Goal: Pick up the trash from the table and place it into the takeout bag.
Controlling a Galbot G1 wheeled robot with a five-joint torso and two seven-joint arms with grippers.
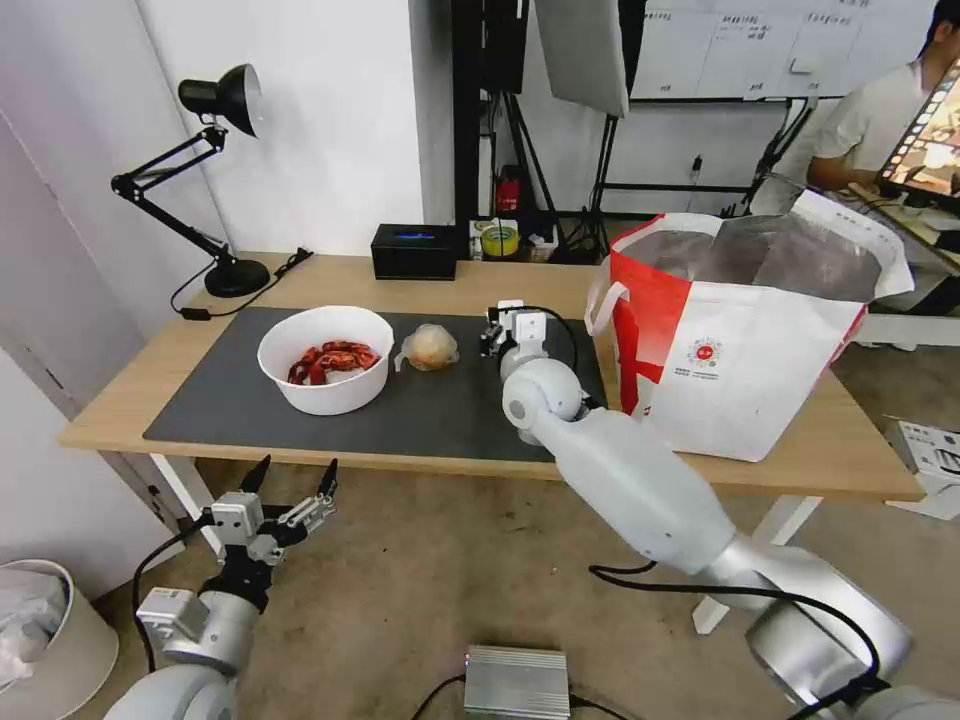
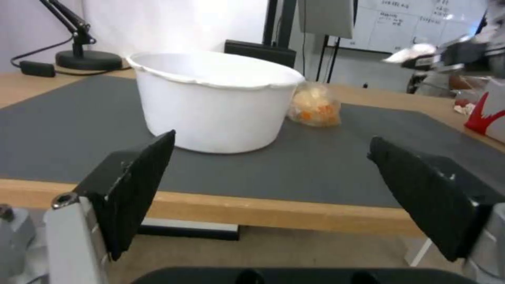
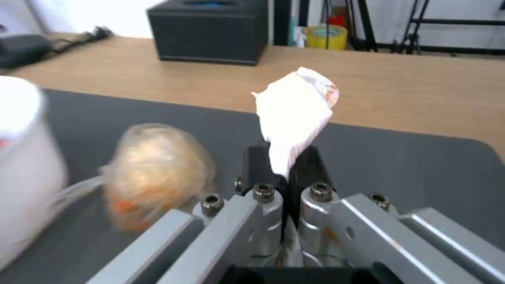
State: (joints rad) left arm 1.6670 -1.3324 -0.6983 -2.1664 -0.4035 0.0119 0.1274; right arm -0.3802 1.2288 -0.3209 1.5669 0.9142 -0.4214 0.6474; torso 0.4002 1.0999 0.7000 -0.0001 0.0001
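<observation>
My right gripper [image 3: 281,161] is shut on a crumpled white tissue [image 3: 294,114], which sticks up from the closed fingers above the dark grey mat [image 3: 400,157]. In the head view this gripper [image 1: 497,330] hangs over the mat between the clear-wrapped pale-orange lump [image 1: 429,347] and the takeout bag [image 1: 740,340]. The bag stands open on the table [image 1: 470,275] at the right, its silvery lining showing. A white round bowl [image 1: 325,358] of red scraps sits on the mat's left half. My left gripper [image 1: 290,490] is open, in front of the table's front edge and higher than its top, facing the bowl [image 2: 210,106].
A black box [image 1: 414,250] stands at the table's back edge, and a yellow tape roll is behind the table. A black desk lamp [image 1: 215,180] with its cable is at the back left. On the floor lie a silver box [image 1: 517,683] and a white bin [image 1: 40,630].
</observation>
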